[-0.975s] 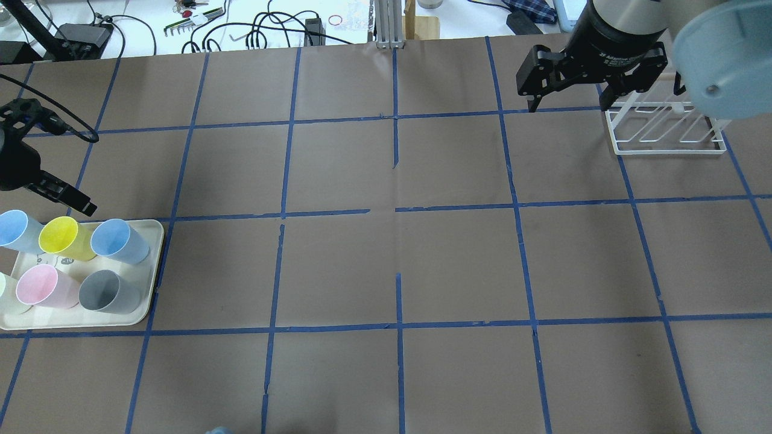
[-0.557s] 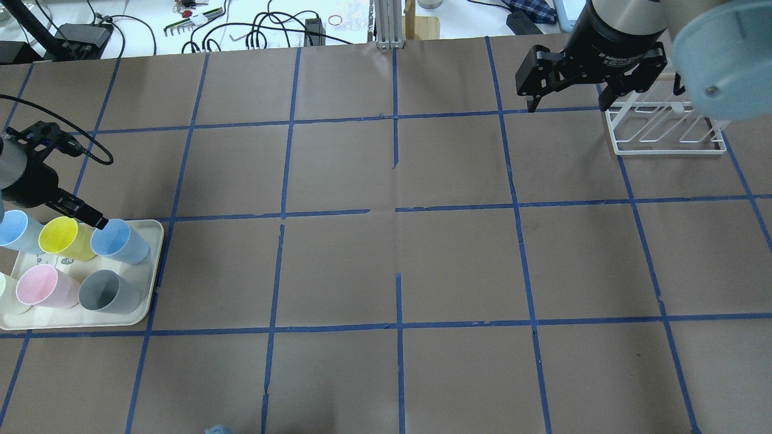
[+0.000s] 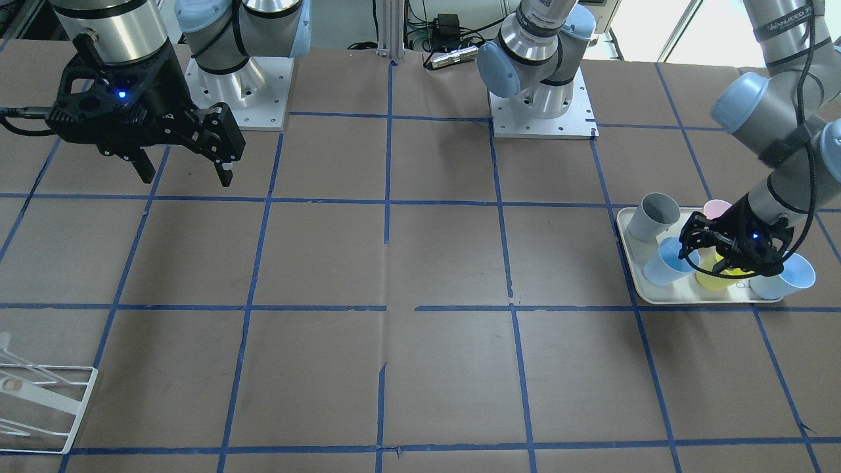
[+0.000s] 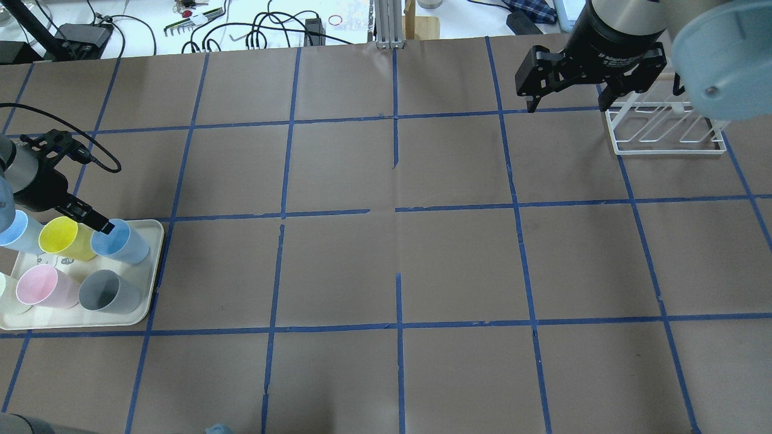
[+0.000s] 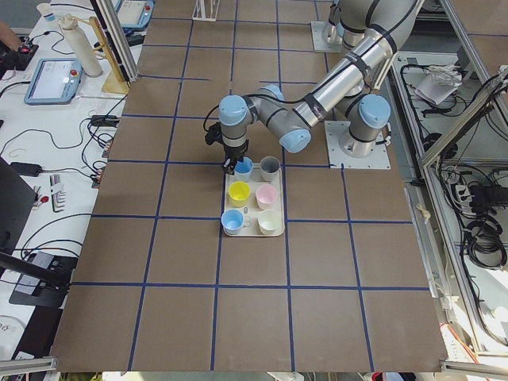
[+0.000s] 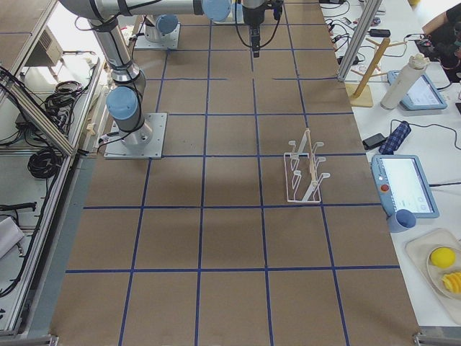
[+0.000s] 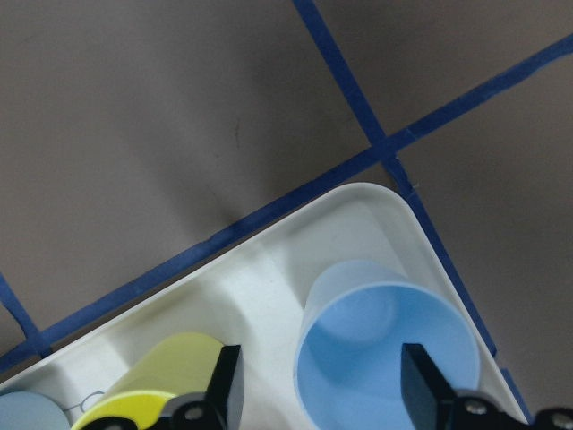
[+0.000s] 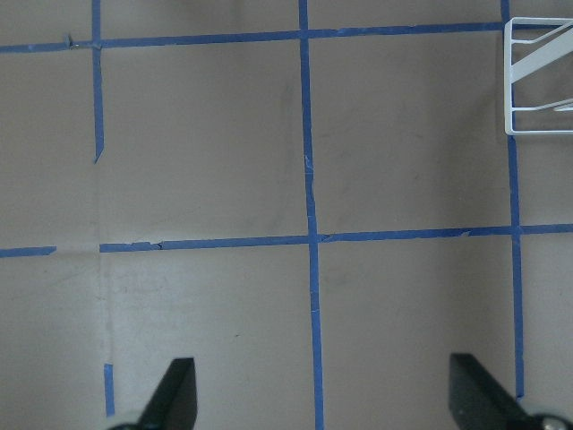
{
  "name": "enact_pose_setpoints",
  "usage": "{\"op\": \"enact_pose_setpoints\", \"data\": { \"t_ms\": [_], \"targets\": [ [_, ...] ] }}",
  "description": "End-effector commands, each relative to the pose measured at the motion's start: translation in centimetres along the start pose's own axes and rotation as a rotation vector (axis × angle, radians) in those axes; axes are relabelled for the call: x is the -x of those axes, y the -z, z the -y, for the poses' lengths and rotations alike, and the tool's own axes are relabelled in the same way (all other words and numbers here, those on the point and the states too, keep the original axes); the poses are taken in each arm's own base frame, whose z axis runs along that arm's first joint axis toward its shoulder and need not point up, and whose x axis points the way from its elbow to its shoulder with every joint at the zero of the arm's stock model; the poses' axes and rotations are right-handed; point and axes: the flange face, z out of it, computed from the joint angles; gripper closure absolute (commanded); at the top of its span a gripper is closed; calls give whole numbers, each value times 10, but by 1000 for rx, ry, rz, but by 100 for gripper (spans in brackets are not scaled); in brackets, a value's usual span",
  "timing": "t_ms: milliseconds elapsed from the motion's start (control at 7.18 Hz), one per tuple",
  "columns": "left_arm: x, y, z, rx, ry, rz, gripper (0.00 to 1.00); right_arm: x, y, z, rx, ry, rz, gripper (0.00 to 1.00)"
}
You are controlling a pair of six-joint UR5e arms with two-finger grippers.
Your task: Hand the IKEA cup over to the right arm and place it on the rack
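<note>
Jaws on the left gripper [image 7: 322, 394] are spread wide and grasp nothing. In the left wrist view one finger hangs between two cups and the other shows over the blue cup's mouth. Whether either finger touches plastic, I cannot tell. Jaws on the right gripper [image 4: 568, 107] are likewise released and empty.

From overhead, the brown paper-covered desk with its blue tape grid [image 4: 398, 265] carries everything. The silver-grey right arm with light blue joint caps [image 3: 105, 29] waits at about 1 o'clock, just beside the rack and well apart from the cups. The white thin-wire rack with slanted prongs [image 4: 666, 152] stands at 2 o'clock. The cream rounded-corner tray [image 4: 151, 274] sits far off at 8 o'clock.

The small pale blue tapered plastic IKEA cup [image 4: 123, 241] stands upright at the tray's 1 o'clock corner. A yellow plastic cup [image 4: 60, 236] is close at its 9 o'clock.

The step in hand looks like the first pick, with hand-over and racking not begun. The next move likely calls for seating the fingers on the cup wall without nudging the yellow cup, then closing and lifting straight up.
</note>
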Motion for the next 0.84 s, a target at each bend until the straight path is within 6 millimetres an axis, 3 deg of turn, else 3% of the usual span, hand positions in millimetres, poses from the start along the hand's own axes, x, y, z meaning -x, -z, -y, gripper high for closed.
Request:
{"op": "enact_pose_setpoints", "data": {
  "t_ms": [0, 418, 557, 697],
  "targets": [
    [2, -9, 0, 9, -2, -16, 33, 0, 1, 0, -2, 0, 0, 0],
    [3, -18, 1, 16, 0, -31, 33, -9, 3, 5, -9, 3, -1, 0],
    [4, -20, 1, 18, 0, -35, 41, -23, 4, 10, -12, -4, -1, 0],
    [4, -23, 1, 20, 0, -41, 63, -54, 7, 18, -20, -27, 0, 0]
  ]
}}
